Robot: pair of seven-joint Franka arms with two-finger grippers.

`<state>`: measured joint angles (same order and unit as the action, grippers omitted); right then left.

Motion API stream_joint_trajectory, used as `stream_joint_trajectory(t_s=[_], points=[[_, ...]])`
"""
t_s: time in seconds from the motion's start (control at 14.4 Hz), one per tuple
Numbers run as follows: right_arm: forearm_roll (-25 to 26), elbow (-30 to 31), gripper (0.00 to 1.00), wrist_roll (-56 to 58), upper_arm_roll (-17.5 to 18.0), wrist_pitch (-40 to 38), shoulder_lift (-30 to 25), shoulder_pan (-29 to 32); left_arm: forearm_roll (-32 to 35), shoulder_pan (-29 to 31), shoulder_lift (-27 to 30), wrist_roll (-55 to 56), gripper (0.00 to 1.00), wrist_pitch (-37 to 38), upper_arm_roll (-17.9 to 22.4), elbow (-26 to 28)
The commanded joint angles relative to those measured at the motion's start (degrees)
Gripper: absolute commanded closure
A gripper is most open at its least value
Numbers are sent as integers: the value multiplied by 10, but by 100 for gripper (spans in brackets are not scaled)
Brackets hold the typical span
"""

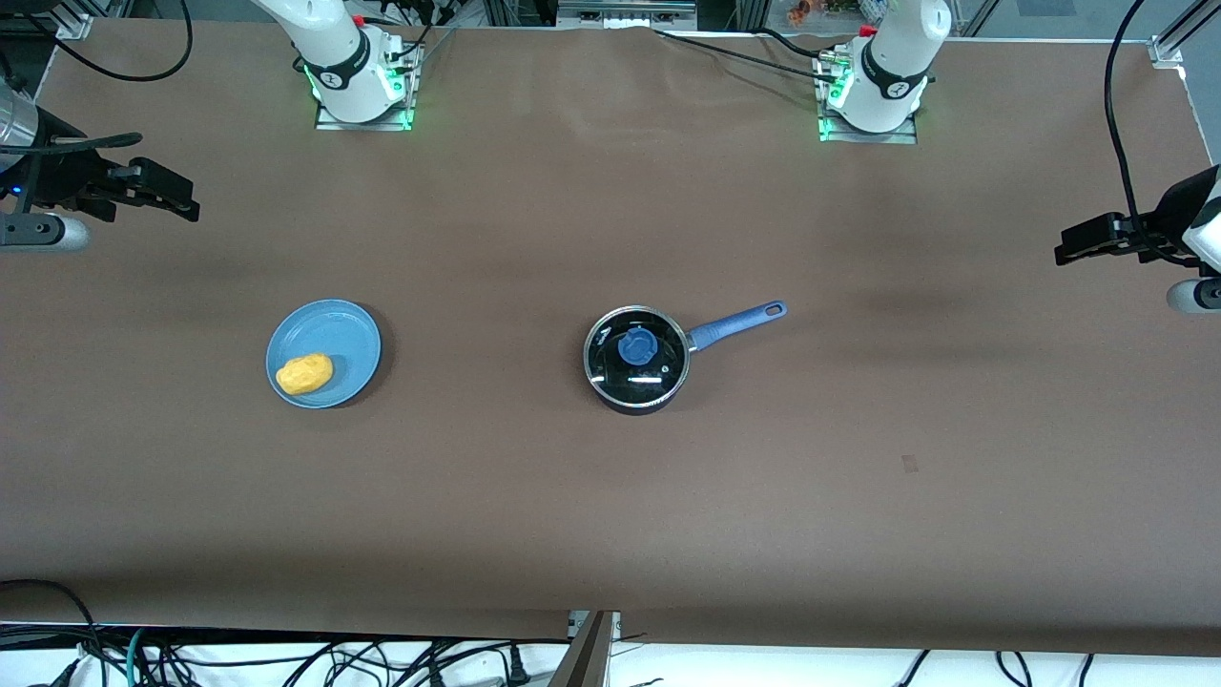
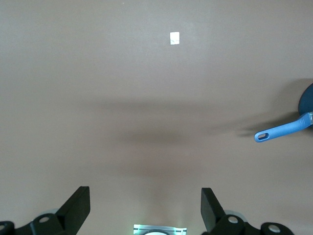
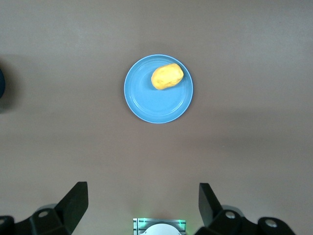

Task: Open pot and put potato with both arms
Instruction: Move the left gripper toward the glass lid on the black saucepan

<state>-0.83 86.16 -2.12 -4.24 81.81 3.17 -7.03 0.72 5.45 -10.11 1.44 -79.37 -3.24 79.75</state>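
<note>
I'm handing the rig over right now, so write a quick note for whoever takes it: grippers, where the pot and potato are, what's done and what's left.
Left gripper: open, empty, up over the bare table at the left arm's end, waiting.
Right gripper: open, empty, up over the right arm's end of the table, waiting.
Pot: mid-table, lid still on, handle pointing toward the left arm's end.
Potato: lying on the plate, toward the right arm's end.
Done: nothing yet.
Left: lift the lid off, pick up the potato, put it in the pot.
</note>
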Motion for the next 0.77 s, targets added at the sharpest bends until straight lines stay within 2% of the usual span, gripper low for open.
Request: stream_joint_trajectory(t_s=[0.0,0.35,0.49,0.7], points=[[-10,-7,0,6,-2,-10,0,3,-12,-2,-3,0,0,4,2,-10],[-9,-7,0,6,-2,-10,0,3,-30,-28,-23,22,0,-2,-12,-14],[-10,-7,0,6,-2,-10,0,3,-33,-84,-38,106,0,-10,-12,-14],[-10,-7,0,6,-2,-10,0,3,-33,-174,-95,259,0,-87,-12,-16]])
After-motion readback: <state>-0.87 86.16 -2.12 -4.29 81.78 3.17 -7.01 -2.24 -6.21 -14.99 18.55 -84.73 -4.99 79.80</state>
